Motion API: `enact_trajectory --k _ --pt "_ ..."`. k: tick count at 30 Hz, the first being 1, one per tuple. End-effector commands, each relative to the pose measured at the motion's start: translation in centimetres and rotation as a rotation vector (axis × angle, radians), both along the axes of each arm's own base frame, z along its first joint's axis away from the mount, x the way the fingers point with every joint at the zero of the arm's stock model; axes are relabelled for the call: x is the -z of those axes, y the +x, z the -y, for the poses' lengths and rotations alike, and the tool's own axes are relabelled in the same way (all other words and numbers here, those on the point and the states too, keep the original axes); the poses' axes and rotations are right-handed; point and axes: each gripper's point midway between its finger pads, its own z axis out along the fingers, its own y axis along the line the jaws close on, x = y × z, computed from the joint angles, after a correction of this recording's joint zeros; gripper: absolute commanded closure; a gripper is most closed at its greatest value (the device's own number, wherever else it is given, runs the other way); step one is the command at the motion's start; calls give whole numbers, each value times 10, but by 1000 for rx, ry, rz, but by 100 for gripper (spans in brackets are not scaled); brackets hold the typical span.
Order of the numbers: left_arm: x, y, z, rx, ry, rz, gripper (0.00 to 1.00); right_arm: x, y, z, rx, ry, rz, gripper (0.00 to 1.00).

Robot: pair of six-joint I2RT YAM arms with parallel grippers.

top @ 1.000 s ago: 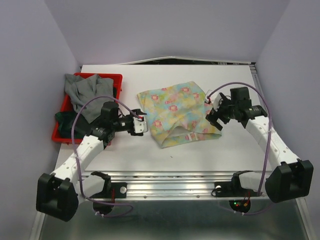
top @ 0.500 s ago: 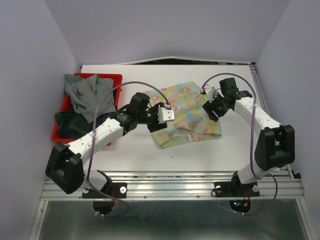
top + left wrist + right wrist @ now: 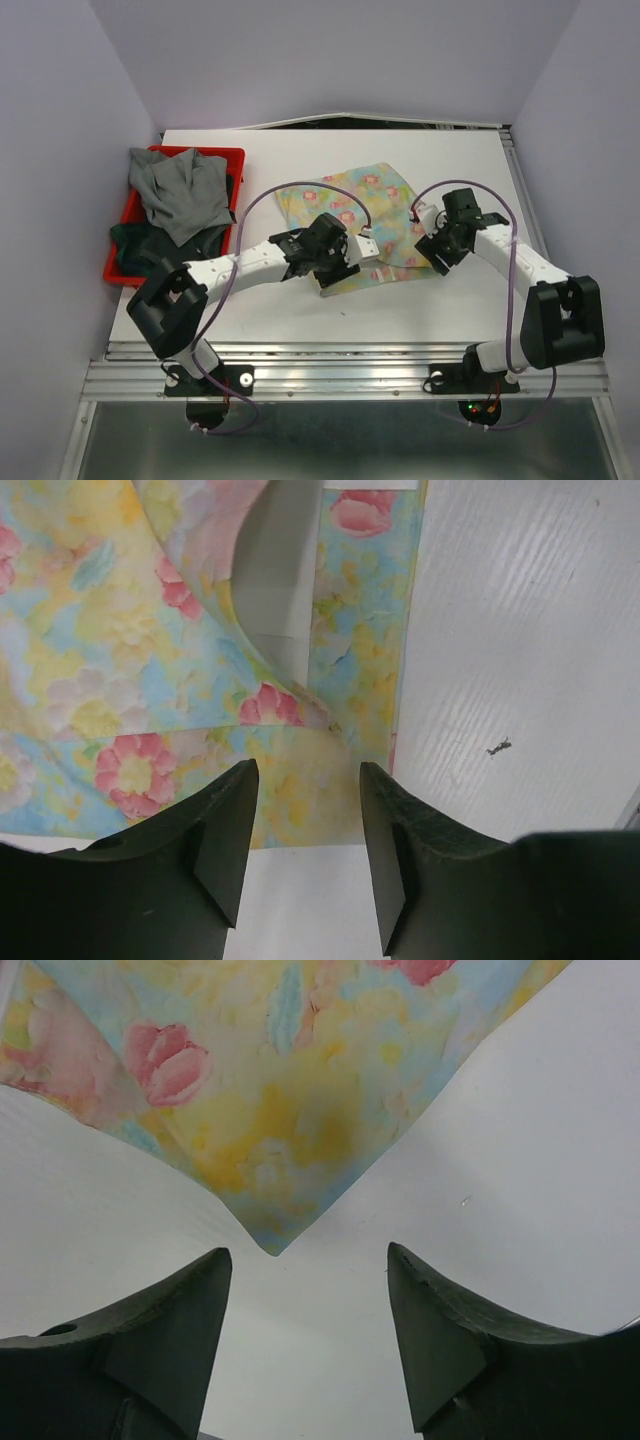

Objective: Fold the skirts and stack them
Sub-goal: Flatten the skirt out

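- The floral skirt [image 3: 350,200] lies spread out on the table [image 3: 450,160], middle-right. The grey skirt [image 3: 180,190] and some darker ones [image 3: 130,250] are piled in the red bin [image 3: 215,152] off to the left.
- Left gripper [image 3: 305,780] hangs over the skirt's near edge [image 3: 300,820] with its jaws apart and the hem showing in the gap between them. It's not pinching anything.
- Right gripper [image 3: 305,1252] is parked at the skirt's right corner [image 3: 270,1240], jaws spread wide. The corner tip sits just short of the gap, with bare table underneath.
- Looks to me like the step is grabbing both spots for the first fold.
- If it were me, I'd nudge the right one forward a touch so the corner is properly inside the jaws before they close.
- Both need to get low enough to catch both layers. That opening next to the left fingers suggests the top layer could lift on its own.
- Close both, lift together and keep the cloth taut, or the fold ends up skewed.
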Motion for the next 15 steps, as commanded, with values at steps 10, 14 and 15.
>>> enact_trajectory --k 10,14,15 --pt "43 -18 -25 -31 115 -66 49 -17 30 22 254 240 -85 28" --pt "48 -19 -33 -31 141 -54 61 -10 25 8 320 402 -254 28" --pt "49 -20 -35 -26 146 -51 65 -8 25 7 332 431 -280 28"
